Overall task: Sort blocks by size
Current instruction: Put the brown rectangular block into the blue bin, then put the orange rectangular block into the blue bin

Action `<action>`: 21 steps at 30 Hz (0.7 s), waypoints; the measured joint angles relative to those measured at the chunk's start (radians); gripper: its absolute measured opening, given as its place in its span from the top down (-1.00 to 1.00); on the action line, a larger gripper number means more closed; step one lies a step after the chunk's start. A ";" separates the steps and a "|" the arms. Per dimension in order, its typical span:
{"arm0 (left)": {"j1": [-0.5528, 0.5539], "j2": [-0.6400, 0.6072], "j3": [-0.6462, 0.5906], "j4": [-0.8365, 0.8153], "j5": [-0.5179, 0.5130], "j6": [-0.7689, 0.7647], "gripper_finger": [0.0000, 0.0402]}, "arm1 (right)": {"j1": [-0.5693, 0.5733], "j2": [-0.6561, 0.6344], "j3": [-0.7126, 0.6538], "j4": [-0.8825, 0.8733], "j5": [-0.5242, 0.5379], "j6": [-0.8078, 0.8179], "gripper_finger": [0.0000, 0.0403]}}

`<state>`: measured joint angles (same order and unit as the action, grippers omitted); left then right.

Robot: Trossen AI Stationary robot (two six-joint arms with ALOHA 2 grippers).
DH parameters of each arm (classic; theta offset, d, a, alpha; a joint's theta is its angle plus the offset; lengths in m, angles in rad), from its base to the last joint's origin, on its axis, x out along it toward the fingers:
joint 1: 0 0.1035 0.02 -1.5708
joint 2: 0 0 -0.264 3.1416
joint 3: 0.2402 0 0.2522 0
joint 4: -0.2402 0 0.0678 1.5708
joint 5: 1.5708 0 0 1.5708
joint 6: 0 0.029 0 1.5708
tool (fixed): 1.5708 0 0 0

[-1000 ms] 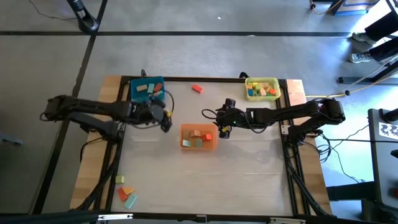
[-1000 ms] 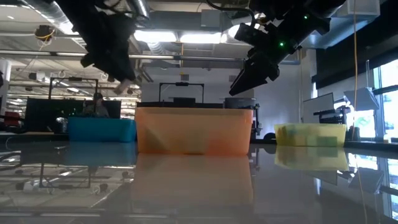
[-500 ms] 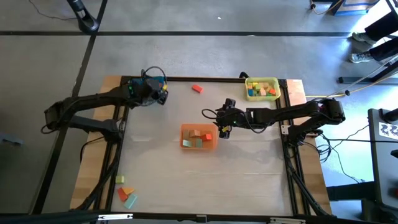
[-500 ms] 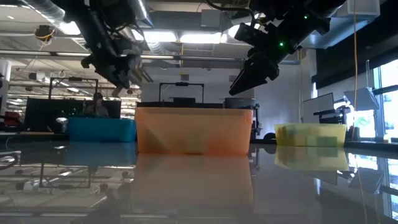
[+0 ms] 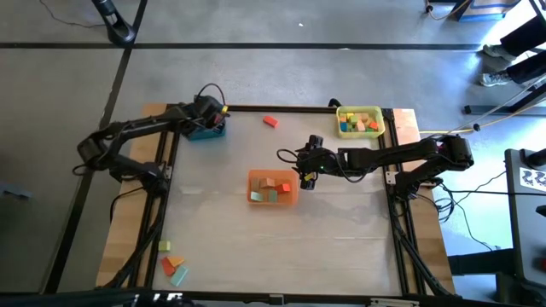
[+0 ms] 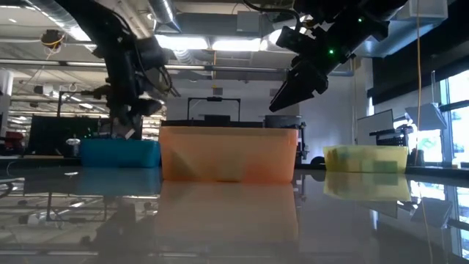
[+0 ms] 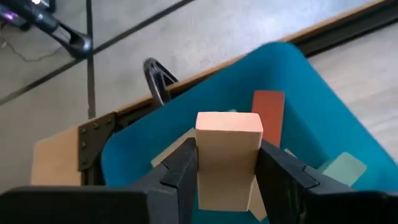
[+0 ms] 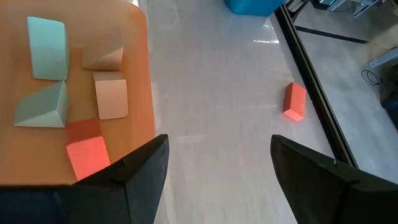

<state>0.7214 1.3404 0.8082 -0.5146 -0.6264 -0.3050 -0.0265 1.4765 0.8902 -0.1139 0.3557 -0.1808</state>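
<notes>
Left gripper (image 7: 227, 177) swung from beside orange tray (image 5: 273, 199) to above blue tray (image 7: 323, 118), fingers clamping tan block (image 7: 228, 155), right gripper (image 8: 214, 165) spread wide beside orange tray, unmoved.

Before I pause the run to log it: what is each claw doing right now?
Left claw: closed on a tan block, over the blue tray.
Right claw: open, empty, beside the orange tray.
</notes>
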 joint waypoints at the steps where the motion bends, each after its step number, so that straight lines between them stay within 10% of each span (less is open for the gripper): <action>1: 0.007 0.011 0.000 0.004 0.011 0.003 0.36 | 0.000 0.000 0.000 0.000 0.000 0.000 -0.38; 15: 0.054 0.014 0.027 0.012 0.185 0.050 -0.19 | -0.063 0.000 -0.001 0.000 -0.013 0.031 -0.38; 21: -0.023 -0.022 0.036 0.075 0.194 0.080 -0.20 | -0.249 0.009 -0.002 0.073 -0.218 0.102 -0.38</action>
<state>0.6981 1.3181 0.8444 -0.4399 -0.4325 -0.2253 -0.2753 1.4855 0.8886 -0.0408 0.1382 -0.0787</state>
